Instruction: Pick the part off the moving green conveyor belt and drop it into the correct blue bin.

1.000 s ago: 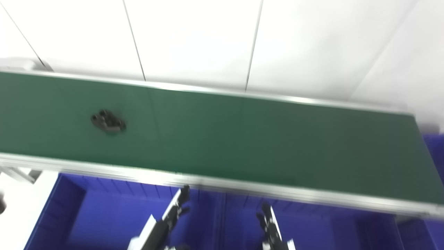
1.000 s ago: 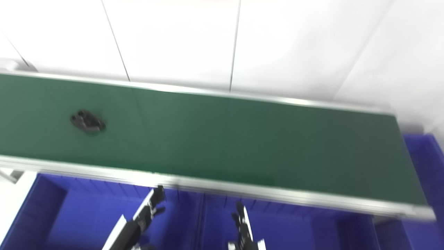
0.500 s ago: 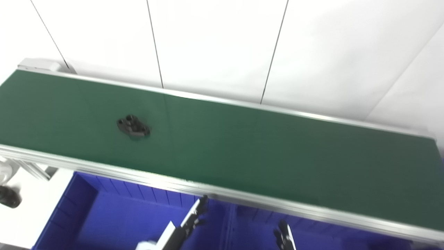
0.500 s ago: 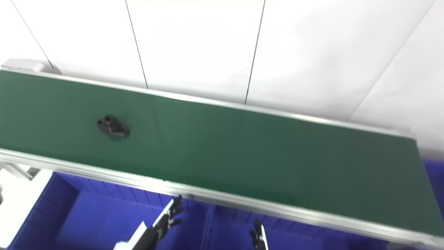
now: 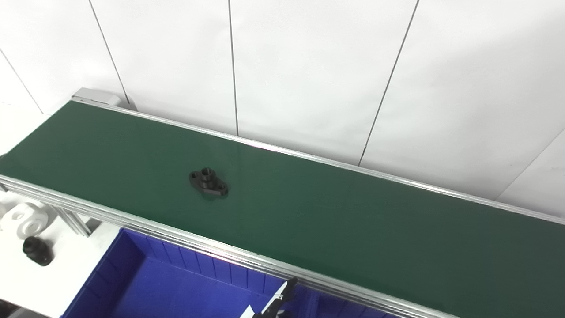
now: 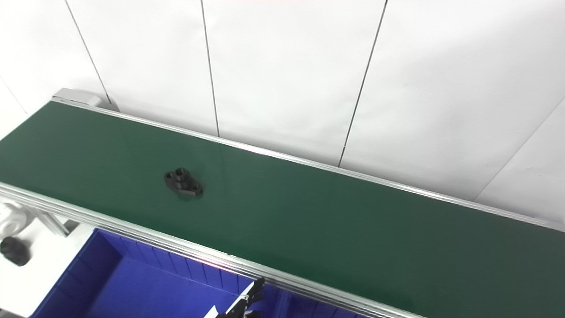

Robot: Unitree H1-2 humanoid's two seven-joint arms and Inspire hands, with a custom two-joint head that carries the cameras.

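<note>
A black flanged part (image 5: 208,183) with a raised hub lies flat on the green conveyor belt (image 5: 353,221), left of the belt's middle; it also shows in the right eye view (image 6: 183,183). Only the fingertips of my left hand (image 5: 277,304) show at the bottom edge, over the blue bin (image 5: 145,282) and below the belt's near rail. The fingers are stretched out and hold nothing. The hand is well short of the part, down and to its right. My right hand is out of the picture.
The belt's aluminium near rail (image 5: 185,243) runs between the bin and the belt. A white wall stands close behind the belt. On the white table at far left lie a white ring part (image 5: 22,218) and a small black part (image 5: 37,251).
The camera has swung up and to the left, so the whole picture has shifted and sharpened. Both hands have slid down in the picture; the right hand has dropped out of view.
</note>
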